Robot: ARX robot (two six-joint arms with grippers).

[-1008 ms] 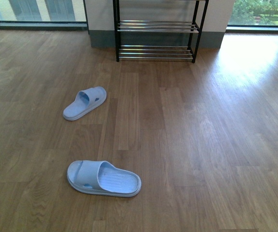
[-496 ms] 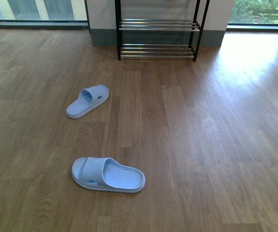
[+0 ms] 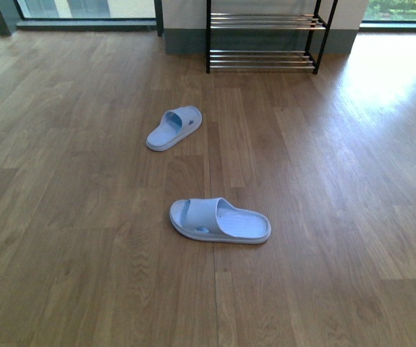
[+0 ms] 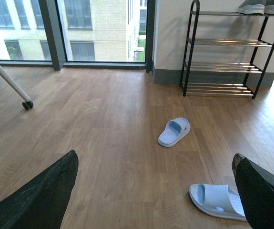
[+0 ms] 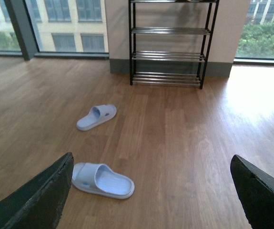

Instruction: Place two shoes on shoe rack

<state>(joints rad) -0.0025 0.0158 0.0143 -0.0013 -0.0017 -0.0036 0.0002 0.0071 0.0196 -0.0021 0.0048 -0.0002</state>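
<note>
The shoe rack (image 3: 262, 56) stands at the top of the front view, its visible shelves bare. On the floor (image 3: 338, 181), the far slide (image 3: 173, 128) lies upper centre-left and the near slide (image 3: 220, 220) at centre, so neither is placed yet. The left gripper (image 4: 155, 157) and right gripper (image 5: 152, 158) gape, holding nothing.

Pale blue slide (image 3: 220, 221) flat on the wooden floor (image 3: 85, 217) just below centre, toe to the left, second pale blue slide (image 3: 173, 128) well apart at upper left of it, toe angled toward the shoe rack (image 3: 262, 52), black-framed with chrome rods, at the top edge against the wall (image 3: 186, 11).
</note>
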